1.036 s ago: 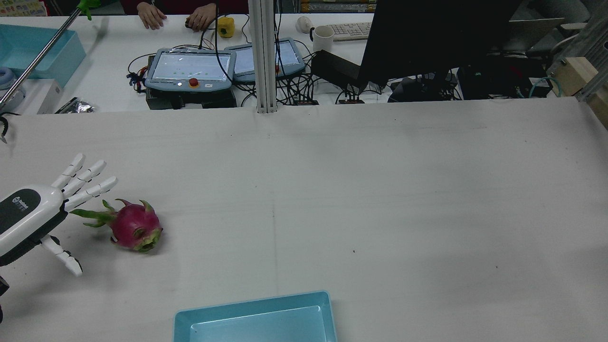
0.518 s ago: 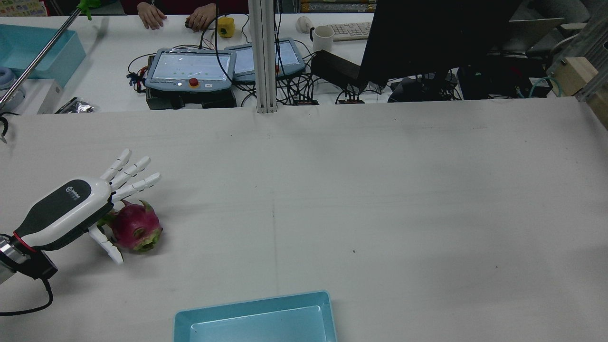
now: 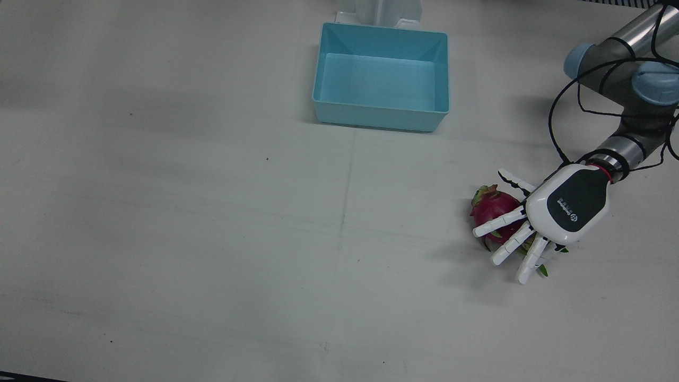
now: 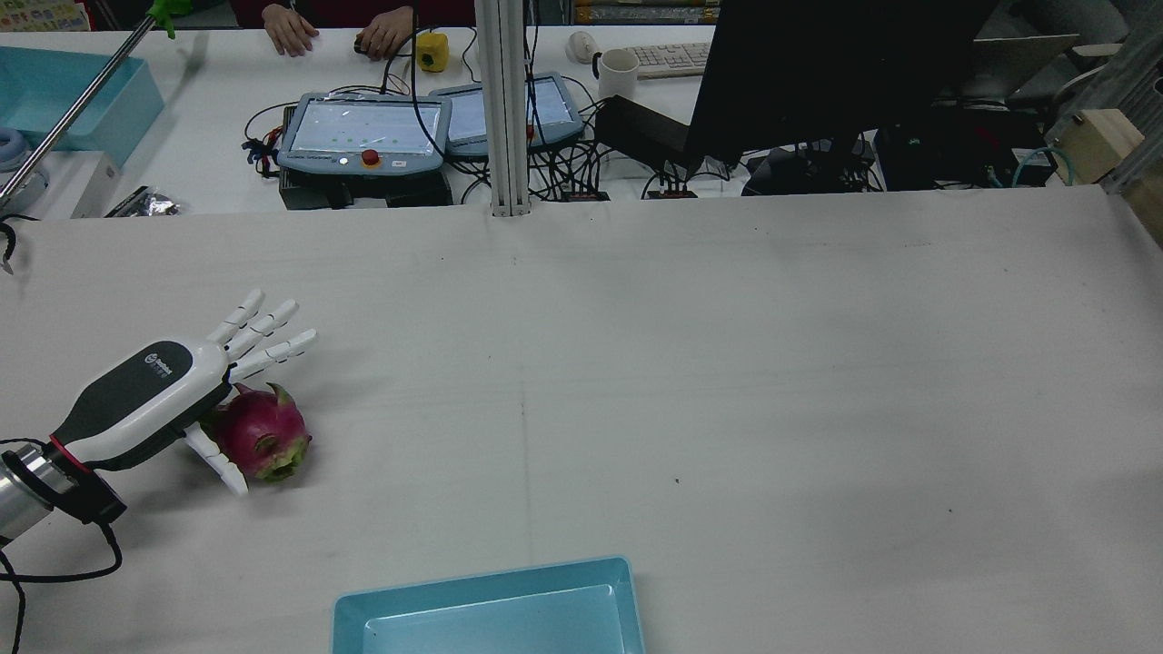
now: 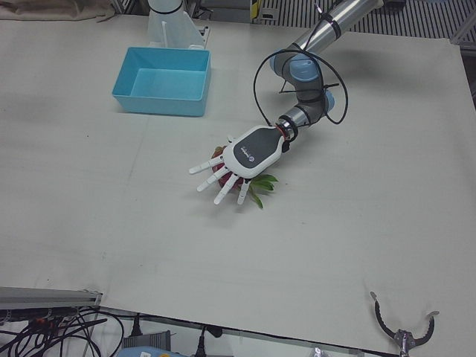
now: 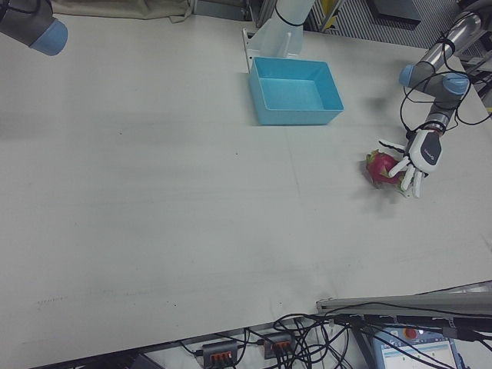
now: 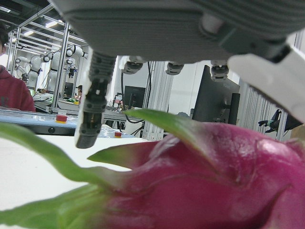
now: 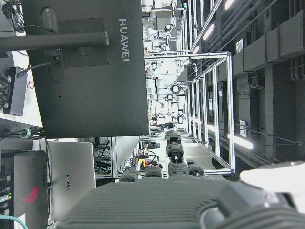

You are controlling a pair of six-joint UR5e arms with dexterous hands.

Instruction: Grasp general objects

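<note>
We find the left hand (image 3: pixel 567 207) spread wide, holding nothing, its fingers (image 3: pixel 498 224) lying over the dragon fruit (image 3: pixel 490 208), which rests on the worktop (image 3: pixel 212 212) directly beneath the palm.

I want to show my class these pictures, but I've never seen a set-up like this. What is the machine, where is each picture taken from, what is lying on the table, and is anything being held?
This is a robot with two jointed arms, each ending in a mechanical hand, steered remotely by a person. Only the left hand is working. Four pictures come from fixed cameras: one high behind the robot, three from the opposite side, so sides look swapped there. Two more come from cameras on the hands themselves.

On the white table lie a pink dragon fruit with green leafy tips and an empty blue bin. The left hand is poised over the fruit with fingers spread, so nothing is gripped yet; its own camera shows the fruit very close. The right hand shows only in its own camera, away from the table; whether it is open, I cannot tell.
</note>
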